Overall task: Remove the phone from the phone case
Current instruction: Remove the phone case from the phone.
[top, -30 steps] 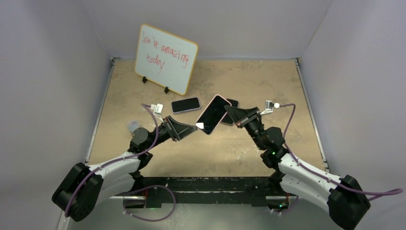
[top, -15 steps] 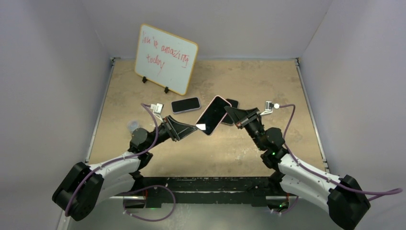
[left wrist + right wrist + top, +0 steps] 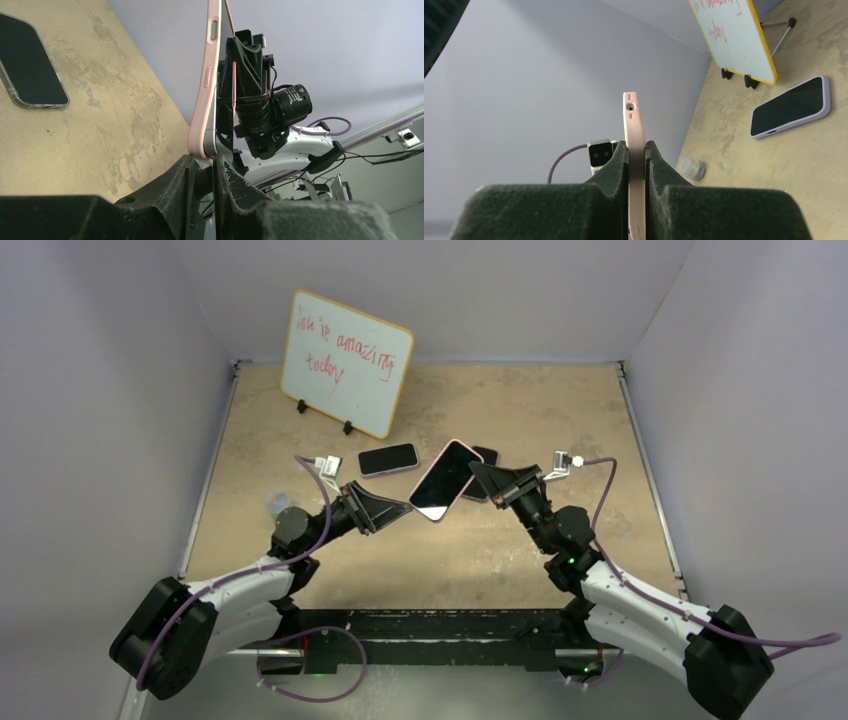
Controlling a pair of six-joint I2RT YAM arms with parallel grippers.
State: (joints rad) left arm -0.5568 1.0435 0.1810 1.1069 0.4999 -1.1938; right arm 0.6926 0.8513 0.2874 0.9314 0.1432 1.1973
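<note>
left wrist: right gripper [image 3: 637, 148] is clamping pink silicone phone case [image 3: 206, 75], can't tell if left gripper [image 3: 205, 166] is pinching black-screened phone [image 3: 445, 480] between its jaws. be peeling slow.

Overhead view from behind; close wrist views facing each other across the shared phone case [image 3: 635, 142]
</note>
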